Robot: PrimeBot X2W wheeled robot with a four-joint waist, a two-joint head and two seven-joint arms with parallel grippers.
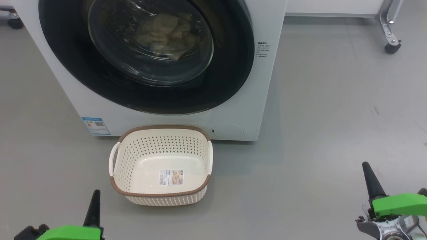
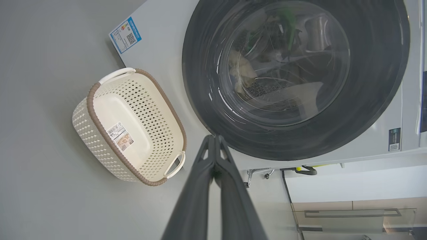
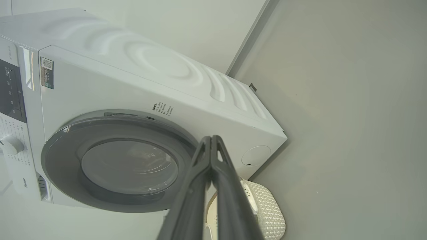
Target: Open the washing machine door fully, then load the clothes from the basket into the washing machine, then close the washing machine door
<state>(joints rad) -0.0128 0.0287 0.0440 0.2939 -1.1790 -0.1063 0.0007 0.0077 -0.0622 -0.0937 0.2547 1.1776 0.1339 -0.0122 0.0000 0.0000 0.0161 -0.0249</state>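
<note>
While one door (image 1: 146,98) sits closed, one basket (image 1: 160,145), one clothes heap (image 1: 163,33)

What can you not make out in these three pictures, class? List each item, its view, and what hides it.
Clothes, head view: dim behind the washing machine door glass and its reflections; count unclear.
Door's top, head view: cut off by the top edge.
Basket, right wrist view: mostly hidden behind the right hand.
Basket's label sticker, head view: print too small.
</note>
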